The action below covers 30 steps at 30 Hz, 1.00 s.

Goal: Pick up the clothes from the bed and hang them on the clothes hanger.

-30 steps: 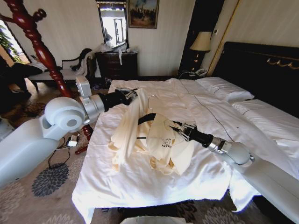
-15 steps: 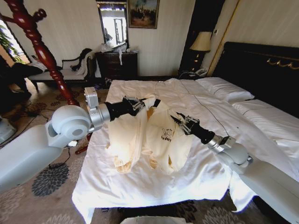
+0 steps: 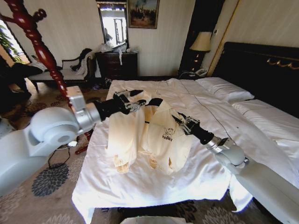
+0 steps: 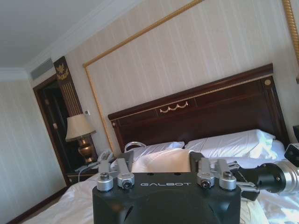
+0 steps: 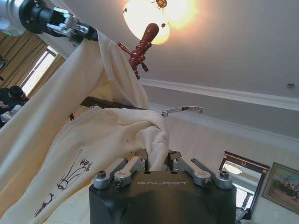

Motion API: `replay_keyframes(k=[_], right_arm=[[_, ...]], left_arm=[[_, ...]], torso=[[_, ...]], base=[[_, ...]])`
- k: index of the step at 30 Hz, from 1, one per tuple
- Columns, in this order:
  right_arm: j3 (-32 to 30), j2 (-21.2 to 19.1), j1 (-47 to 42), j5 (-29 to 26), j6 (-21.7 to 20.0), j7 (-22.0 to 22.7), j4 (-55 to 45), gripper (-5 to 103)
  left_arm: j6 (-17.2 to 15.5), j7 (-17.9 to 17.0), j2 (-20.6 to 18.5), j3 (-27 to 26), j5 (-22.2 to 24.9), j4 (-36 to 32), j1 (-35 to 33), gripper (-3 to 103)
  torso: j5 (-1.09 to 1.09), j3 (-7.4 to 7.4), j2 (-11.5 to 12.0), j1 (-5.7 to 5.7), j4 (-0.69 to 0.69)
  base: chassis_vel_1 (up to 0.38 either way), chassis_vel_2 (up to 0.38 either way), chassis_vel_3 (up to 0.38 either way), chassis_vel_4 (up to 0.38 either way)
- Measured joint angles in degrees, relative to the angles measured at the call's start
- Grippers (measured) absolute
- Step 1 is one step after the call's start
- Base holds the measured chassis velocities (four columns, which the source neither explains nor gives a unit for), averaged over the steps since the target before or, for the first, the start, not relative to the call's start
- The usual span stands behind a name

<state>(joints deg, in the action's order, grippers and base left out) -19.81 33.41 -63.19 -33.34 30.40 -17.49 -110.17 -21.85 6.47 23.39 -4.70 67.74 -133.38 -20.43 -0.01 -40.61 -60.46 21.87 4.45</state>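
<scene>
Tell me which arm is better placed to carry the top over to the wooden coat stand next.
Probably the right. The left gripper is letting go of the top at one shoulder, on the side toward the coat stand. The right gripper grips the other shoulder, farther from it.

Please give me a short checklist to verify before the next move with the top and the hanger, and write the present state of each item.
1. Left pincer grips one shoulder of the cream top: not ok, it is opening.
2. Right pincer grips the other side: ok, cloth bunches between its fingers in the right wrist view.
3. Top lifted off the bed: not ok, the hem rests on the sheet.
4. Hanger inside the top: ok, a black bar shows at the collar.
5. Hanger hook free: ok, it sticks out above the cloth.
6. Coat stand within reach: cannot tell.
</scene>
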Motion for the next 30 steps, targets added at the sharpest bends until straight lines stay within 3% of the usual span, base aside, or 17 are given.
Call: replay_keyframes(k=[3, 10, 17, 21, 25, 27, 30], right_arm=[[-0.1, 1.0, -0.3, 0.1, 0.9, 0.2, 0.6, 20], [-1.3, 4.1, -1.5, 0.8, 4.5, -0.5, 2.8, 20], [-2.1, 5.3, -1.8, 4.8, 5.9, -0.6, 2.3, 20], [-2.4, 5.7, -2.1, 10.2, 7.9, -1.8, 3.2, 20], [-2.8, 6.3, -1.3, 14.1, 9.7, -3.7, 4.8, 20], [-3.0, 6.6, -1.0, 14.9, 10.1, -3.8, 5.0, 20], [-3.4, 7.0, -0.7, 15.7, 10.4, -3.1, 5.2, 20]], left_arm=[[0.9, 0.1, -1.1, -1.3, -0.3, -0.8, -1.2, 77], [2.6, -3.4, -1.2, -5.2, -0.6, -0.9, -7.4, 99], [2.8, -6.6, -1.1, -7.9, 1.4, 1.2, -8.9, 100], [-0.6, -10.7, -2.9, -11.8, -1.9, 6.3, -13.8, 100], [-1.8, -10.3, -5.8, -11.9, -7.2, 9.3, -16.6, 100], [-1.1, -9.1, -6.4, -11.8, -6.8, 9.7, -16.8, 100], [1.7, -3.1, -8.7, -11.8, 1.4, 9.6, -16.3, 100]], torso=[[0.00, 0.00, 0.0, 0.00, 0.00], [0.00, 0.00, 0.0, 0.00, 0.01], [0.01, 0.00, 0.0, 0.00, 0.02], [-0.02, 0.00, 0.0, 0.00, 0.01], [0.00, 0.00, 0.0, 0.00, -0.01], [-0.02, -0.01, 0.0, 0.01, 0.00], [0.00, -0.01, 0.0, 0.01, 0.02]], base=[[0.000, 0.000, 0.000, 0.000], [0.000, 0.000, 0.000, 0.000], [0.000, 0.000, 0.000, 0.000], [0.000, 0.000, 0.000, 0.000], [0.000, 0.000, 0.000, 0.000], [0.000, 0.000, 0.000, 0.000], [0.000, 0.000, 0.000, 0.000]])
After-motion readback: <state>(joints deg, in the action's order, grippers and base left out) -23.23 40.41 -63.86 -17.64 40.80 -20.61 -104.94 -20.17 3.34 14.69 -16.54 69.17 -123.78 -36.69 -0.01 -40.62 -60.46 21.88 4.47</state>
